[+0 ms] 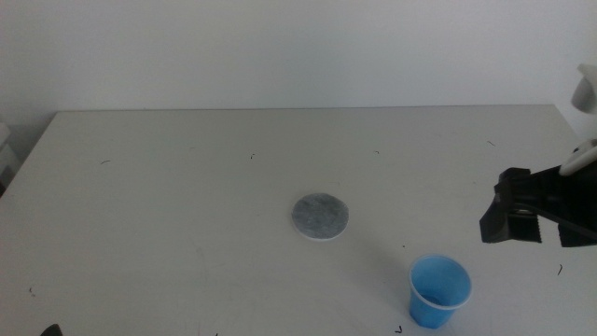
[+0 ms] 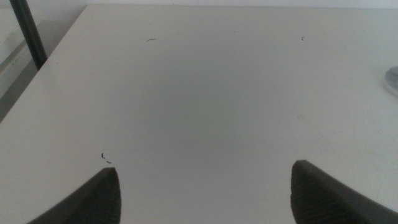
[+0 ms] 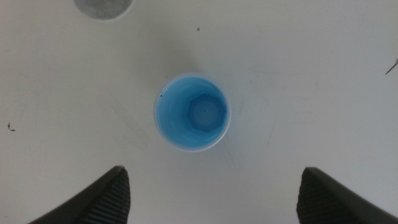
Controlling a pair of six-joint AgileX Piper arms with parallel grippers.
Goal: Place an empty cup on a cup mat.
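One cup (image 1: 439,290) stands apart from one cup mat (image 1: 321,217); right tool (image 1: 522,217) and left tool (image 2: 205,186) both spread.

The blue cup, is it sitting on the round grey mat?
No, the cup stands upright on the bare table, apart from the cup mat.

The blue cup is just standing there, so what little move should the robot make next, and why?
Probably the right gripper should ease down around the blue cup. Its jaws are open, the cup stands upright and empty below them, apart from the cup mat. The left gripper waits over bare table.
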